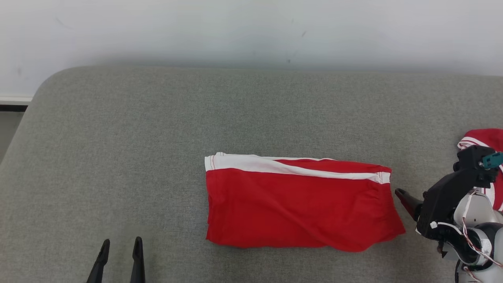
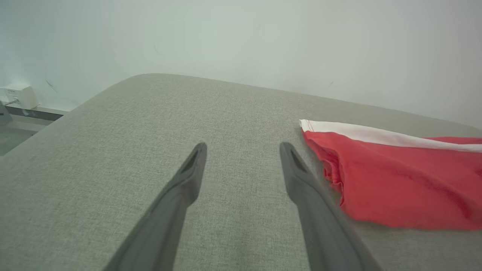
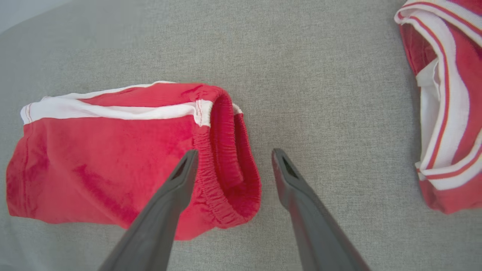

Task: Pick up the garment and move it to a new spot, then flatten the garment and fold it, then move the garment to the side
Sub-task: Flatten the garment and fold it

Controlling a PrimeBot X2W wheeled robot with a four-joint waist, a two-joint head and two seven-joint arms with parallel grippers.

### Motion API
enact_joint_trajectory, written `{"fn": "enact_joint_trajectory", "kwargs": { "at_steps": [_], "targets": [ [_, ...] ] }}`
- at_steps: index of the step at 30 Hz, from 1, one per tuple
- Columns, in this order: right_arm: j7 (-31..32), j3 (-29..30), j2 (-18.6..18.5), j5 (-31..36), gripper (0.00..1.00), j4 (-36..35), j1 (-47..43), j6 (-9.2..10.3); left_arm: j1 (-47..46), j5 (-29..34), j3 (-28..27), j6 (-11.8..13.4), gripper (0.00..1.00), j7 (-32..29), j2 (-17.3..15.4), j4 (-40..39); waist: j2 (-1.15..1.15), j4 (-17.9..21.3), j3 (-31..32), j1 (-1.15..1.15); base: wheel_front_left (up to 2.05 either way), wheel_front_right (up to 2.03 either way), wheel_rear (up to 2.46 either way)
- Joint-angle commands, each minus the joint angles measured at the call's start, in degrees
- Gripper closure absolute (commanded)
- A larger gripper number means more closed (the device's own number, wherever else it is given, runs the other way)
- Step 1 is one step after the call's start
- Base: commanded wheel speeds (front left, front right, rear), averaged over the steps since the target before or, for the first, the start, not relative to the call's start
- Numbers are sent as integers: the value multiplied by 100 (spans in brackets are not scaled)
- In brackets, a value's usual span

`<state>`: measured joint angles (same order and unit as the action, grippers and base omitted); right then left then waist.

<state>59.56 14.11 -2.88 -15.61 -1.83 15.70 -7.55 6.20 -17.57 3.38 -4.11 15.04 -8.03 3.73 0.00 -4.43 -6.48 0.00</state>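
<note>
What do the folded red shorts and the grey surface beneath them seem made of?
Folded red shorts: soft matte knit, possibly cotton or polyester; it wrinkles, and the waistband is gathered elastic. Grey surface: matte woven upholstery fabric, with a fine heathered weave and a rounded, padded-looking corner.

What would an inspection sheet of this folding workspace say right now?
Surface: grey woven fabric cushion, carries two garments.
Job's things: red folded shorts with white stripe, lying flat near the middle.
Clutter: second red garment with white trim, crumpled at the robot's right.
End effectors: left end effector open over bare cushion; right end effector open beside the shorts' elastic waist; neither holds anything.
Cables: thin white and red wires on the right wrist.
Surroundings: white wall behind; small white wall box.
</note>
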Motion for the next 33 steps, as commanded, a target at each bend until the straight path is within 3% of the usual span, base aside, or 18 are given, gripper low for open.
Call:
{"fn": "enact_joint_trajectory", "kwargs": {
  "at_steps": [1,15,33],
  "targets": [
    [44,11,-1,143,0,12,59,14,37,46,-49,-47,0,15,26,-10,0,-77,-104,0,0,0,0],
    [108,74,-1,193,0,347,312,14,-126,262,-323,-286,0,15,224,103,0,-216,-444,0,0,0,0],
    [-55,152,1,504,0,1198,554,14,-345,308,-287,-330,0,15,314,255,0,-371,-696,0,0,0,0]
  ]
}}
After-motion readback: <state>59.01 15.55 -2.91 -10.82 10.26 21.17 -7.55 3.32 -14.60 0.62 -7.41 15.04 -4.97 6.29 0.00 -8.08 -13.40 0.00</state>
